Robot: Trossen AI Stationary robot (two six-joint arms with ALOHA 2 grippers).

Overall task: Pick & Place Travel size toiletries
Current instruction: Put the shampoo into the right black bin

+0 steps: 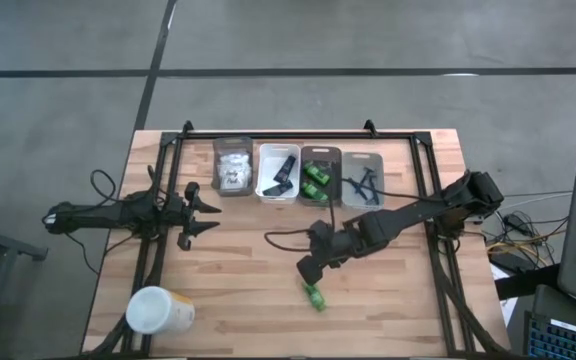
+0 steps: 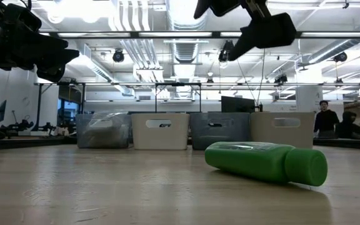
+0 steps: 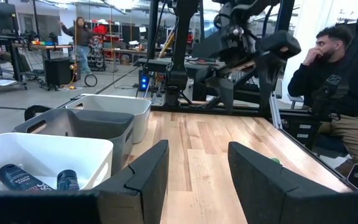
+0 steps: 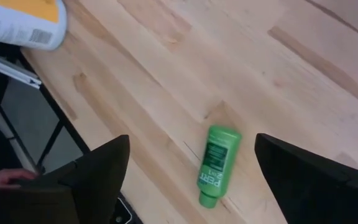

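Green bottle lies flat on counter, my right pincer released above it; round body may roll off-line if one finger touches first.

Bare table around green bottle

green bottle lying on table: white label print, looks like "PERT", smaller lines unreadable. Cup at 10 o'clock from it: barcode, digits illegible. Dark bottles in white bin: label text too blurred.
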